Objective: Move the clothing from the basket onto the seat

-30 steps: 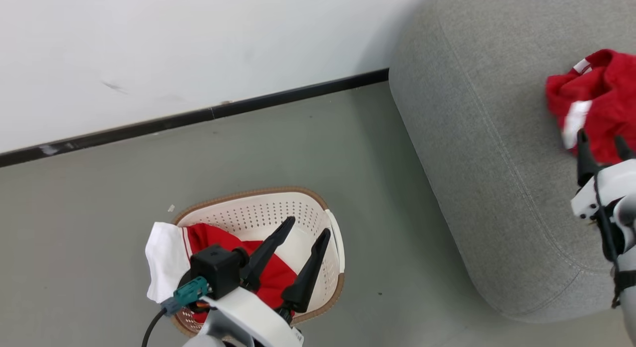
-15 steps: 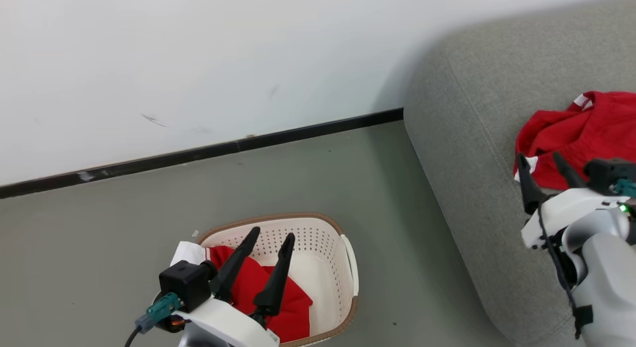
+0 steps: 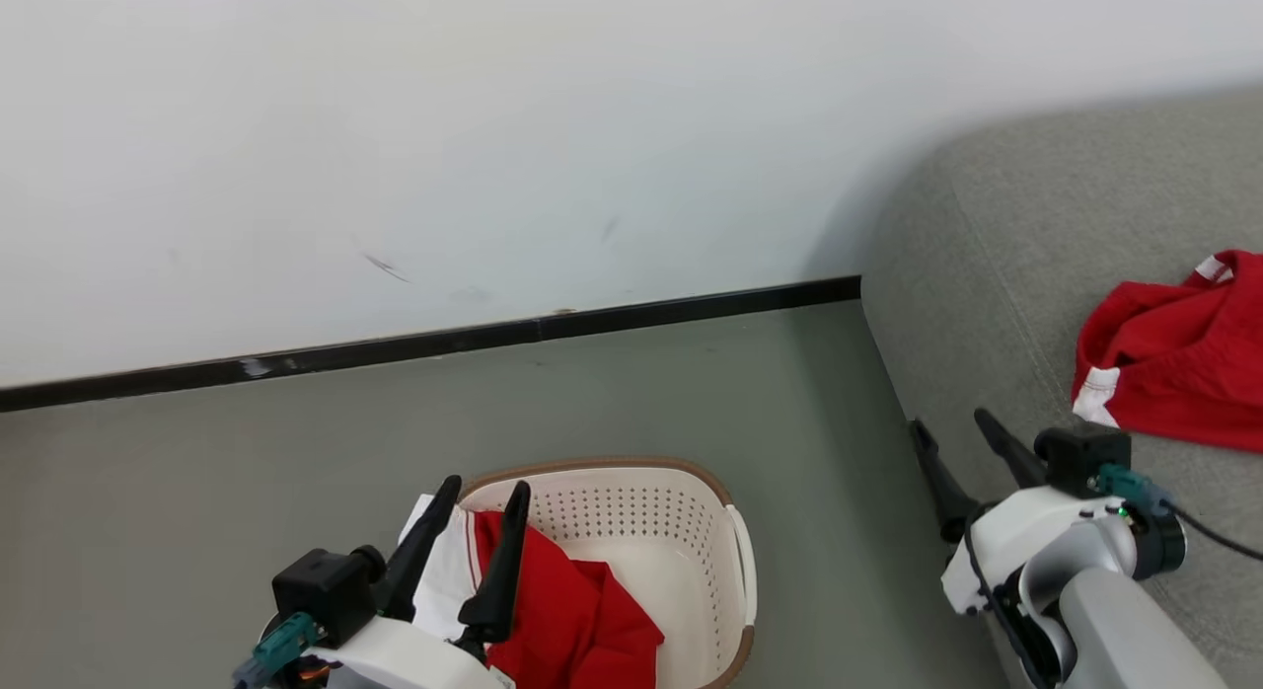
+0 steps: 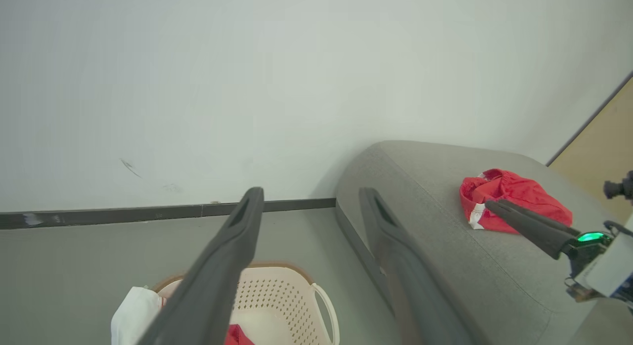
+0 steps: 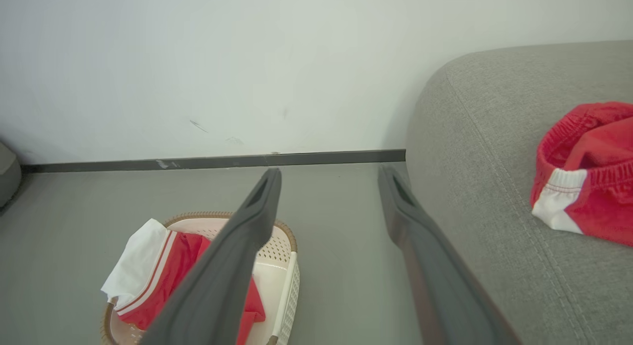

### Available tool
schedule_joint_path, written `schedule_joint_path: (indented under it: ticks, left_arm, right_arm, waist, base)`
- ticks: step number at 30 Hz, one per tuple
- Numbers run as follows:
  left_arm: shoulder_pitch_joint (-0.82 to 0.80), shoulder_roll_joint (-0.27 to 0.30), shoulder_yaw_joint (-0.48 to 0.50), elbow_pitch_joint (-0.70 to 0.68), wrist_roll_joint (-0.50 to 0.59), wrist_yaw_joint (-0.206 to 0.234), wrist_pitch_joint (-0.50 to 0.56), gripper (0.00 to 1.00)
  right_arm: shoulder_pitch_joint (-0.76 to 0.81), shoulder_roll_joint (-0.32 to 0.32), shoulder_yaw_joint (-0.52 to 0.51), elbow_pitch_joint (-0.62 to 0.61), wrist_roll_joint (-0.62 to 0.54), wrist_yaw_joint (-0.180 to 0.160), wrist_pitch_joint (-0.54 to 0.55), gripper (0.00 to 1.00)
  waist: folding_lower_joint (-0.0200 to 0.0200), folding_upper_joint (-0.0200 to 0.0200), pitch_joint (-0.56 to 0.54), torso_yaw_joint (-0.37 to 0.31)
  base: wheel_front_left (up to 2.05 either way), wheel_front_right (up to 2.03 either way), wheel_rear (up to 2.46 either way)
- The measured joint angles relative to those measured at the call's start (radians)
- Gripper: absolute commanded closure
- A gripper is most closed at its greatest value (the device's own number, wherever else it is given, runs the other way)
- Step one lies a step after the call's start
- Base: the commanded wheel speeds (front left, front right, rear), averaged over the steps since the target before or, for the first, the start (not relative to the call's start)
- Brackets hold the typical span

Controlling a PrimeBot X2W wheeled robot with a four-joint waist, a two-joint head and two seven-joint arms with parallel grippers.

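Basket [image 3: 641, 516] stands on the grey floor [image 3: 296, 472], a little in front of the white wall [image 3: 493, 126] and its black skirting strip [image 3: 444, 342]. Inside the basket lies a red garment [image 3: 567, 620], crumpled against the left side. Its white panel with thin red stripes is draped over the basket's left rim, and the right part of the basket's bottom shows plain cream plastic. Left tool [image 3: 484, 485] hovers over the basket's left rim, above that white panel. Its fingers are spread wide with nothing between them; whether the tips touch the fabric, cannot tell. Seat [image 3: 987, 274] stands to the right of the basket, with a strip of floor between the two. A second red garment [image 3: 1174, 373] lies bunched on the seat's top, well apart from the basket, with white trim at the corner nearest the basket and a small white piece at its far edge. Right tool [image 3: 949, 420] sits between the basket and this second garment, at the seat's rounded edge on the basket side. Its fingers are wide and empty, and it is clear of the cloth. The right wrist view agrees: the basket with its red garment lies beyond the left finger, the seat beyond the right.
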Motion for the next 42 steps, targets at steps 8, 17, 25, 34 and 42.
schedule_joint_path:
  ticks: [8,17,25,34,42]
  left_arm:
    - [0.022,0.013,0.028,0.029,0.008,0.013,-0.03,0.0]
    - [0.036,0.023,0.035,0.059,0.008,0.016,-0.047,0.0]
    - [0.061,0.026,0.046,0.088,0.007,0.007,-0.054,0.0]
    - [0.081,0.032,0.051,0.108,0.007,0.007,-0.063,0.0]
    - [0.083,0.032,0.058,0.108,0.007,0.006,-0.071,0.0]
  right_arm:
    - [0.08,-0.001,0.031,-0.055,-0.024,0.0,0.0,0.0]
    - [0.154,-0.001,0.022,-0.133,-0.062,0.0,0.0,0.0]
    - [0.229,0.008,-0.009,-0.185,-0.074,0.0,0.0,0.0]
    - [0.291,0.022,-0.035,-0.218,-0.091,0.0,0.0,0.0]
    - [0.328,0.031,-0.048,-0.239,-0.108,0.0,0.0,0.0]
  waist:
    - [0.0,0.0,-0.031,0.051]
    - [0.0,0.0,-0.062,0.099]
    - [0.0,0.0,-0.091,0.126]
    - [0.0,0.0,-0.121,0.137]
    - [0.0,0.0,-0.127,0.125]
  base:
    - [0.0,0.0,0.0]
    - [0.0,0.0,0.0]
    - [0.0,0.0,0.0]
    - [0.0,0.0,0.0]
    - [0.0,0.0,0.0]
